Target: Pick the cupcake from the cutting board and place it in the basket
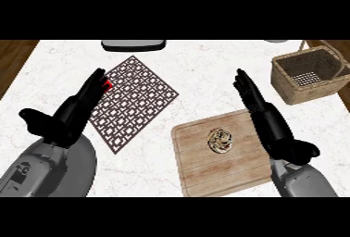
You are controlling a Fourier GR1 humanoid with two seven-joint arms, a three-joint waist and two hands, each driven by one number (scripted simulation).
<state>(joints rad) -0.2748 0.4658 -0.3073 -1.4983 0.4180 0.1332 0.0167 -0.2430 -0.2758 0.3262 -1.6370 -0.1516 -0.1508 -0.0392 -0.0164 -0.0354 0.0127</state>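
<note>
You are looking at one cupcake (220, 140) sitting near the middle of one cutting board (222, 155), with your right hand (252, 95) hanging released and straight-fingered just beside it and your left hand (83, 102) also released, over one patterned mat (133, 99). Coming down off-centre, you are risking nudging the cupcake across the board or squashing it, and a low carry could be catching the rim of the one basket (308, 76) standing well apart at the tabletop (205, 60) corner.
</note>
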